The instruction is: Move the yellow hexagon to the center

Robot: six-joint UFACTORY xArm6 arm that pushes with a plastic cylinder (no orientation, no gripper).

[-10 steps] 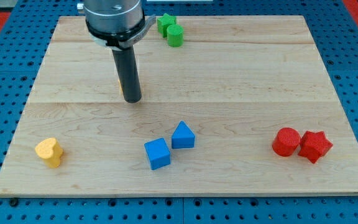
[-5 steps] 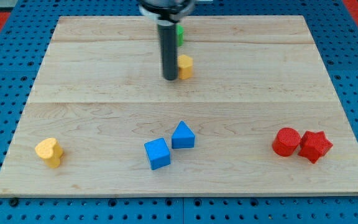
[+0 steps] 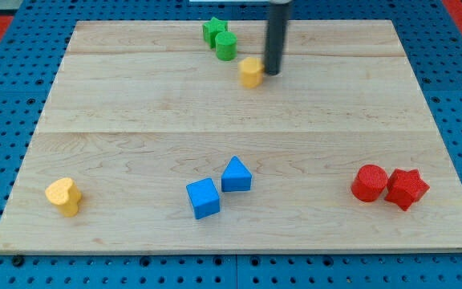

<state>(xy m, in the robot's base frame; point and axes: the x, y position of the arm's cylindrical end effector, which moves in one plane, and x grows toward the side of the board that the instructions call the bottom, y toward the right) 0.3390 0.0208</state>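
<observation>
Yellow hexagon (image 3: 251, 71) nudged rightward | my tip (image 3: 272, 74) swung round to its right, touching | no pincer visible | hexagon sits above centre.

The rod (image 3: 277, 36) is cut off at twelve o'clock; the arm above is not seen.

8 blocks on the worktop (image 3: 119, 104): 2 yellow – hexagon (image 3: 251, 71), heart (image 3: 63, 196); 2 green – star (image 3: 213, 30), cylinder (image 3: 226, 46); 2 blue – cube (image 3: 203, 198), triangle (image 3: 236, 174); 2 red – cylinder (image 3: 369, 183), star (image 3: 407, 189).
</observation>
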